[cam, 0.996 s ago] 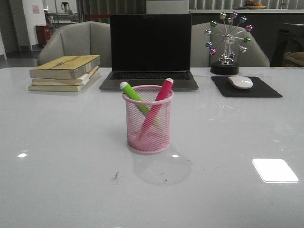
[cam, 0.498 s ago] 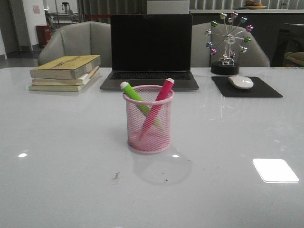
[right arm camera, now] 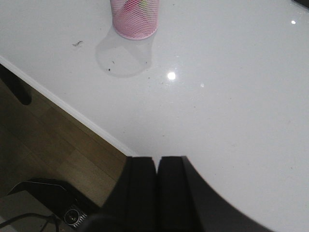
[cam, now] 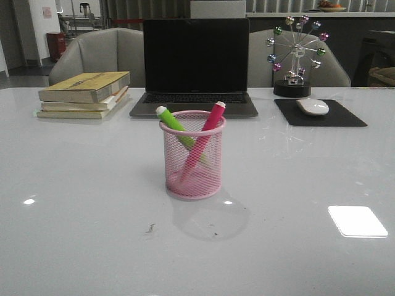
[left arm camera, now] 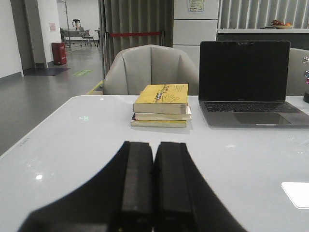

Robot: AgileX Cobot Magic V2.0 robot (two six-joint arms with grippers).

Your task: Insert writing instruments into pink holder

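Change since earlier: nothing on the desk has moved; cup, pens and background items sit where they did a second ago.
Desk: glossy white desk (cam: pixel 86 234) carrying everything, with a bright rectangular light reflection near its right front.
Laptop: open dark-grey laptop (cam: pixel 195 65) with a black screen, behind the cup at the far side of the desk.
Books: stack of yellow-covered books (cam: pixel 84 94) lying flat to the left of the laptop, also seen in the left wrist view (left arm camera: pixel 161 105).
Mouse pad: flat black mouse pad (cam: pixel 321 113) to the right of the laptop, with a white computer mouse (cam: pixel 313 106) resting on it.
Ornament: small metal ferris-wheel ornament with coloured balls (cam: pixel 295 52) on a black base, behind the mouse pad.
Holder: cylindrical pink wire-mesh pen cup (cam: pixel 192 155) standing upright at the middle of the desk; the right wrist view shows it too (right arm camera: pixel 134 17), well apart from that pincer.
Green pen: lime-green marker with a white cap (cam: pixel 174 122) inside the cup, leaning toward the left rim.
Pink pen: magenta marker with a white cap (cam: pixel 207 131) inside the cup, leaning toward the right rim, crossing the green one.
Left pincer: black left pincer (left arm camera: pixel 153 186), closed and empty, fingers pressed together above bare desk.
Right pincer: black right pincer (right arm camera: pixel 157 193), closed and empty, near the desk's front edge.
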